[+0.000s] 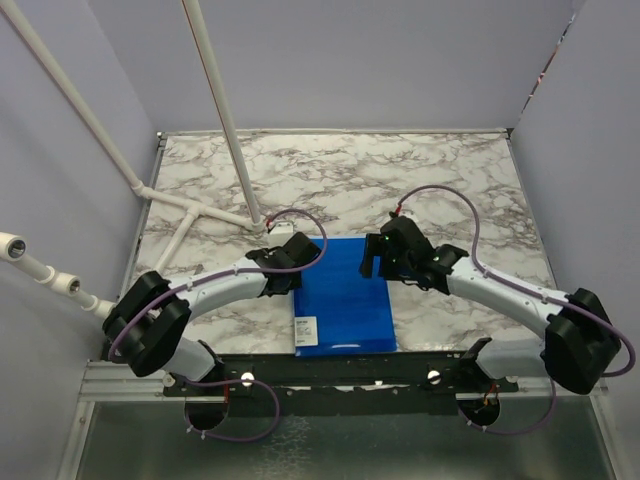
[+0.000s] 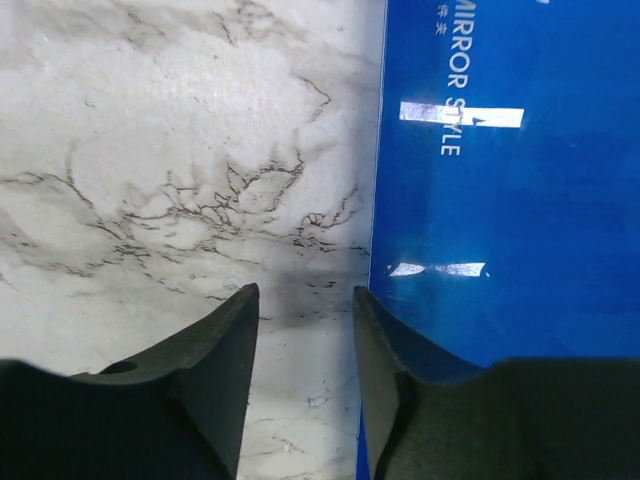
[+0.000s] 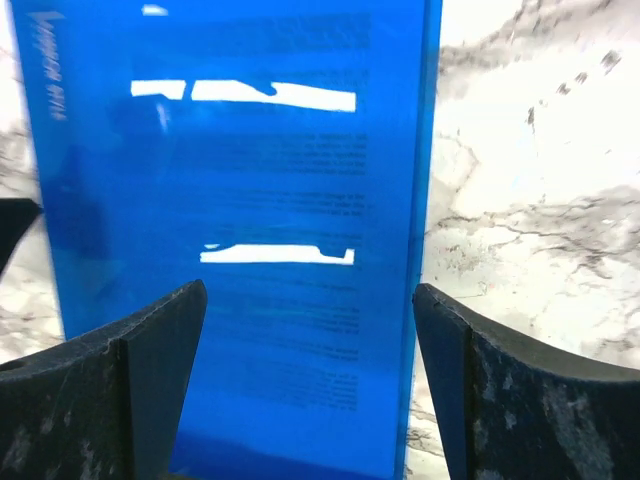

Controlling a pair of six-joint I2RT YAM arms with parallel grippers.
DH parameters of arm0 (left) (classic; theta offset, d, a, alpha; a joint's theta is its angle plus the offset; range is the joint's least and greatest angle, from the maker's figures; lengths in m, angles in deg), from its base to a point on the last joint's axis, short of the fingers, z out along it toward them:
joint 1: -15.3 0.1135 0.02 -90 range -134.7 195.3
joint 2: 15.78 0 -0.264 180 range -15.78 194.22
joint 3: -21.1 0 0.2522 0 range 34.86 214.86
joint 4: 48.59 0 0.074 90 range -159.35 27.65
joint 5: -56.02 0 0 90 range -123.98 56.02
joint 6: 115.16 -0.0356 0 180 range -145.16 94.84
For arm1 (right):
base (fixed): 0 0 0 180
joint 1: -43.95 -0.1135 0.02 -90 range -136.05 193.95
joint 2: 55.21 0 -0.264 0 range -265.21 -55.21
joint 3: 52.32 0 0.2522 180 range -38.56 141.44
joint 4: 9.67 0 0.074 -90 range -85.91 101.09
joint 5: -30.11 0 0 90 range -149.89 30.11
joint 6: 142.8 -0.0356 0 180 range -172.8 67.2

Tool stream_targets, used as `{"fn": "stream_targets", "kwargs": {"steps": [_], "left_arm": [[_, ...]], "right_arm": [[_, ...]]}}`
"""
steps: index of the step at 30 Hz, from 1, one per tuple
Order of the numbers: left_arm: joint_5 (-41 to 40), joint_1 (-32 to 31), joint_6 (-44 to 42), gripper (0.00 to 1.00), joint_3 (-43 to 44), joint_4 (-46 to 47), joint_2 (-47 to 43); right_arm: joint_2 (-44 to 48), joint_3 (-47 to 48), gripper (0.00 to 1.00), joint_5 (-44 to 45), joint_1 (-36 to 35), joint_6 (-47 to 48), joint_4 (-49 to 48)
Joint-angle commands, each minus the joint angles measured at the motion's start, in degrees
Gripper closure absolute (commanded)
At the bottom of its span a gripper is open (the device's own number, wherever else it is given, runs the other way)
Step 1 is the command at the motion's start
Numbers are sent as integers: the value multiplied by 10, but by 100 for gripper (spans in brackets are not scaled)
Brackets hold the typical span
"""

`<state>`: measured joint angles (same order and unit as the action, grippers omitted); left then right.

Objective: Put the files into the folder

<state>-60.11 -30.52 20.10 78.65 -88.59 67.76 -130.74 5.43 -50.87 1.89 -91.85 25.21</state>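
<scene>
The folder (image 1: pixel 345 300) is lying shut, with printed lines, probably the files (image 3: pixel 325 205), showing through between the right gripper's (image 3: pixel 310 300) wide-parted, empty fingers. The left gripper's (image 2: pixel 305 300) fingers are standing apart and empty, one over the folder's edge. Both should be rising straight up to avoid dragging it.

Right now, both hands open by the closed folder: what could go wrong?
1. The left hand straddles the left edge of the folder, one finger over the cover, one over the marble table. Moving off low could snag that edge and lift the cover.
2. The right hand hangs open over the glossy cover; a brush could slide the folder.
3. Print on the files shows through the cover, but whether they sit square inside cannot be told.
</scene>
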Motion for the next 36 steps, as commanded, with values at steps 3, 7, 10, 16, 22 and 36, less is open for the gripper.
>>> {"fn": "stream_targets", "kwargs": {"steps": [3, 7, 10, 16, 22, 36], "left_arm": [[-11, 12, -38, 41, 42, -54, -78], [-7, 13, -76, 24, 57, -61, -129], [-9, 14, -108, 12, 62, -61, -172], [-30, 15, -154, 1, 63, -55, -238], [-36, 15, -169, 1, 67, -55, -296], [-40, 15, -211, 1, 35, -15, -421]], "right_arm": [[83, 51, 11, 72, -4, 40, 83], [147, 47, 10, 117, -4, 67, 89], [200, 30, 8, 162, -4, 82, 81], [281, 3, 6, 252, -4, 75, 94], [344, -4, 2, 238, -4, 74, 88], [458, -28, 0, 142, -4, 127, 33]]}}
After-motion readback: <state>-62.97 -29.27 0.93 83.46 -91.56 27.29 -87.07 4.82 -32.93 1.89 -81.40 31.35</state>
